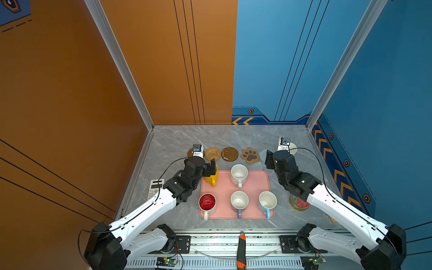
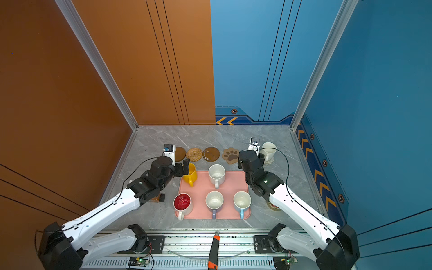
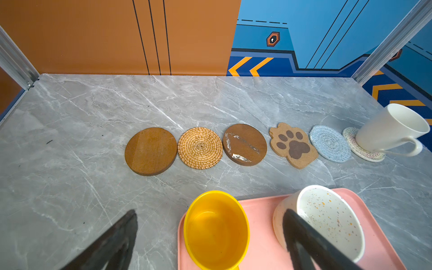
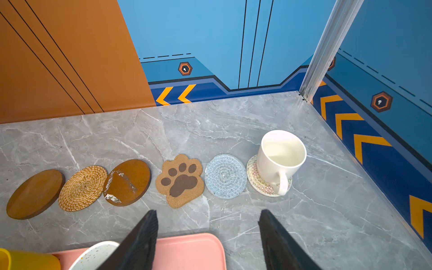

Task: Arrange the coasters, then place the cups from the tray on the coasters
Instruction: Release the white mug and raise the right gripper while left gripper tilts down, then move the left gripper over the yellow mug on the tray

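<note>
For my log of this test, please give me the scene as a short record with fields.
coasters: six in one row behind the pink tray
placed: cream-white mug on cream woven coaster
on tray: yellow mug, speckled mug, red-inside mug, lilac mug, light blue mug
left gripper: open, jaws still higher than yellow mug
right gripper: open, empty

- left arm (image 1: 149, 207): white shell links, black joints, thin black cable looping back from the jaws
- right arm (image 1: 339, 208): same build (small dark screw dots along shell)
- right gripper (image 4: 208, 211) fingers (image 4: 140, 240): black, tapered, ribbed inner faces
</note>
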Robot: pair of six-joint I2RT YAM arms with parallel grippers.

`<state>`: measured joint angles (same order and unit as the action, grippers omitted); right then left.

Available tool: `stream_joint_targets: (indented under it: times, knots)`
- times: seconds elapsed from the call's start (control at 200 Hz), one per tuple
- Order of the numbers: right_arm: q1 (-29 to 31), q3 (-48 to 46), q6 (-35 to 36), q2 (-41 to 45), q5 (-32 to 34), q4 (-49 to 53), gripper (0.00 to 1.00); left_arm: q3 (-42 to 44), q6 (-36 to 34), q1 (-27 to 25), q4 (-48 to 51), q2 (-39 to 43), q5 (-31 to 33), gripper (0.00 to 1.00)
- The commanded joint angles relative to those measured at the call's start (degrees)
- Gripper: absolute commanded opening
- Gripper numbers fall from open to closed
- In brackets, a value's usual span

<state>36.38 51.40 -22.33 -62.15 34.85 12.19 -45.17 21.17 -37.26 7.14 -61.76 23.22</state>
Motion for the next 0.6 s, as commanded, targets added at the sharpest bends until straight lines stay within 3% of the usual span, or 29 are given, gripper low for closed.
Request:
stream_joint_targets:
  times: [0.0, 0.29, 0.591]
  knots:
    - [0.27, -1.73, 0.93, -0.32, -0.88, -7.09, 0.68, -2.06, 2.25, -0.93, 7.56, -0.04, 1.65, 0.96]
    - [-0.2, -9.12, -0.09, 1.64, 1.88, -16.66, 0.58, -3.41, 6.55, -4.23, 14.39, -1.37, -0.19, 0.93]
    - [-2.27, -9.95, -3.76, 3.13, 0.26, -15.6, 0.52, -7.98, 10.35, -5.26, 20.77, -4.7, -3.57, 0.87]
